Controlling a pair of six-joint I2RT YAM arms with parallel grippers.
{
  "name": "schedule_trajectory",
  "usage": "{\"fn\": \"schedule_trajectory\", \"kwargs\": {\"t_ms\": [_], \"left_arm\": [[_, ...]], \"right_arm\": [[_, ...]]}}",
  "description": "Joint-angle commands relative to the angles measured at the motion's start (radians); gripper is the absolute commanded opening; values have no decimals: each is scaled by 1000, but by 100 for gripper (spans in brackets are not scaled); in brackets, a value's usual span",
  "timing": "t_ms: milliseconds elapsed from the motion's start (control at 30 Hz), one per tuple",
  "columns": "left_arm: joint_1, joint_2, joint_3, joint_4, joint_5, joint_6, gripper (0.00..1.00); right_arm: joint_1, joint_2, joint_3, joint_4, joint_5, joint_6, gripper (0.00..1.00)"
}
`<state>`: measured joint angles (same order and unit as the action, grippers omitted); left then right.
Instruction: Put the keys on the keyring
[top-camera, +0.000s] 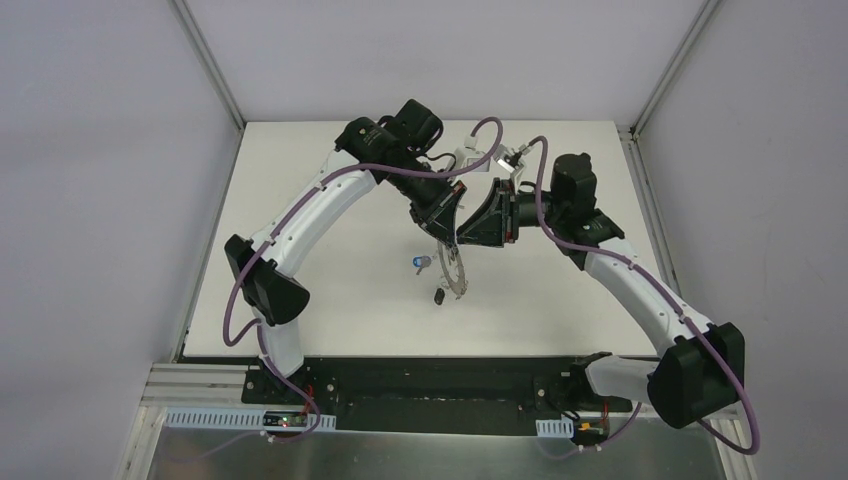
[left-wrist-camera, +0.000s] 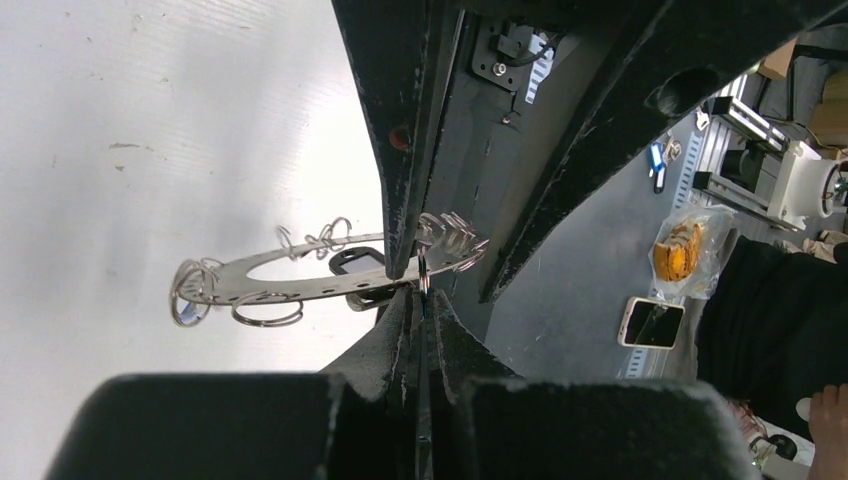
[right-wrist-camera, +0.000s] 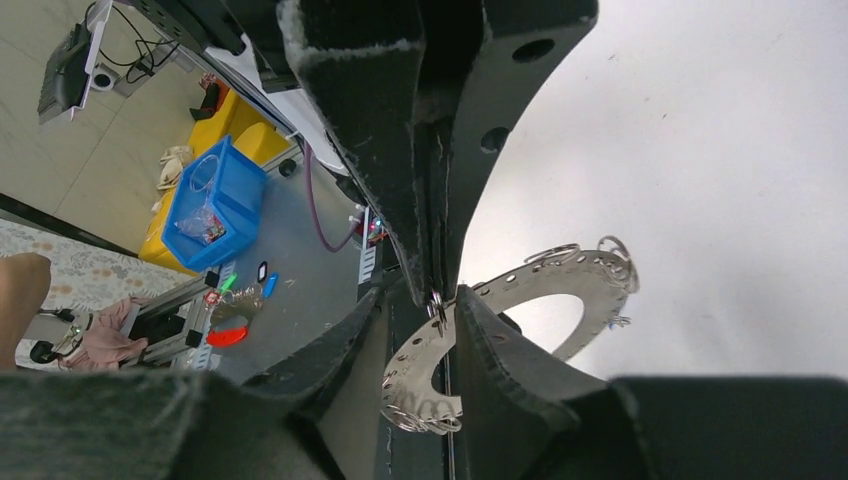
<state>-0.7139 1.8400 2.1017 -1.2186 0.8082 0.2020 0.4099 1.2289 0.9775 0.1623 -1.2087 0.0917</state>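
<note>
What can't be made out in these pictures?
Left wrist view: what the shut left gripper pinches beyond a wire loop; its fingers hide it.
Right wrist view: whether the right gripper touches the keyring; too tight to tell.
Top view: how the keyring is gripped; both grippers cover it.
Top view: blue key and black key; too small for detail.

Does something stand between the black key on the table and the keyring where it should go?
Nothing visible does. The black key lies on the table below the keyring's near end, open air between them. The left gripper pinches a wire loop at the ring's far end, away from the key.
</note>
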Motion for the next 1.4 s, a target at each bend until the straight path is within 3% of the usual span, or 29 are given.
{"fn": "schedule_trajectory", "kwargs": {"t_ms": [0,267,467,667,767,900,1367], "left_arm": [[-4,-10,37,-8,64,-1,0],[-4,-13,30,-5,77,0,0],[-4,-16,18,2,78,1,0],[17,-35,-1,45,109,-13,1],[37,-74,-55,110,143,-26,13],[51,-113,-129,197,179,-56,21],[64,-123,-225,348,248,-174,22]], "right_arm": [[16,10,44,18,-6,-25,31],[19,14,29,3,3,-50,19],[18,17,37,4,-6,-38,0],[11,11,45,13,11,-12,0],[-3,7,45,55,15,40,0],[-19,6,38,127,22,126,0],[-44,14,17,237,54,251,0]]}}
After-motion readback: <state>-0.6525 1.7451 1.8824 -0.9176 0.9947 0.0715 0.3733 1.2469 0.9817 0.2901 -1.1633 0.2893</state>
